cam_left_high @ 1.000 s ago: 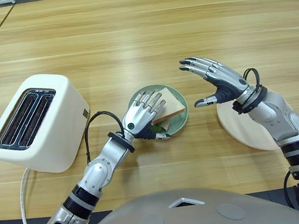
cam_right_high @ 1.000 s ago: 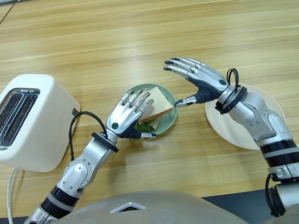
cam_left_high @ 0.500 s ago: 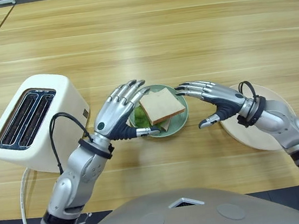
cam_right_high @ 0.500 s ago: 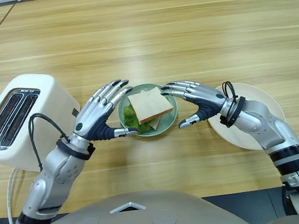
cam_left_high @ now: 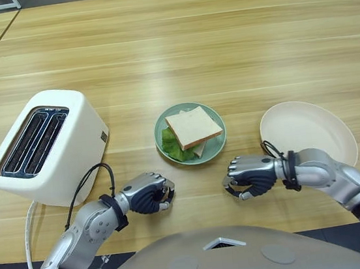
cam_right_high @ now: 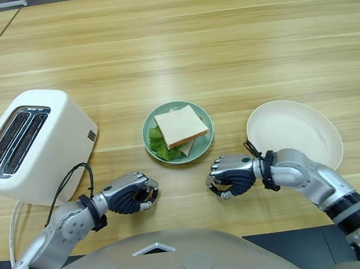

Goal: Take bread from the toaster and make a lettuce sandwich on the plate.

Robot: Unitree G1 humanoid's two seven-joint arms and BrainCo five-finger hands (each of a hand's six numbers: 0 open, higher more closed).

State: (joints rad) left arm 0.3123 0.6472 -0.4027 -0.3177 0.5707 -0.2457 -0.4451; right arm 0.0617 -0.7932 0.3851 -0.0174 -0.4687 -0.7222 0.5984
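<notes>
Both hands sit as closed fists at the near edge of the counter [cam_left_high: 189,48], holding nothing. The left hand [cam_left_high: 146,193] has its metal-grey fingers curled tight over a dark, rubbery palm, with a thin black cable looping from its wrist. The right hand [cam_left_high: 249,175] mirrors it just across a gap of bare wood, fingers folded under, a black band and a cable at its wrist.

Just beyond that gap, between the two fists and a little farther out, stands a small round plate [cam_left_high: 217,145] of glossy pale green. On it lies the sandwich: a square top slice of bread [cam_left_high: 193,126], pale and soft-looking with a thin tan crust, resting slightly askew over crinkled green lettuce [cam_left_high: 173,143] that spills out on the left side. A corner of a lower slice [cam_left_high: 200,149] peeks out beneath.

Right of the right hand, near its forearm, sits a wider, cream-white dish [cam_left_high: 308,135], smooth, round and shallow.

Farther left of the left hand stands the toaster [cam_left_high: 50,147], a boxy cream shell with rounded corners and two long dark slots on top; a white cord [cam_left_high: 27,238] trails from it toward the counter's edge. The counter is light wood with long, straight grain.
</notes>
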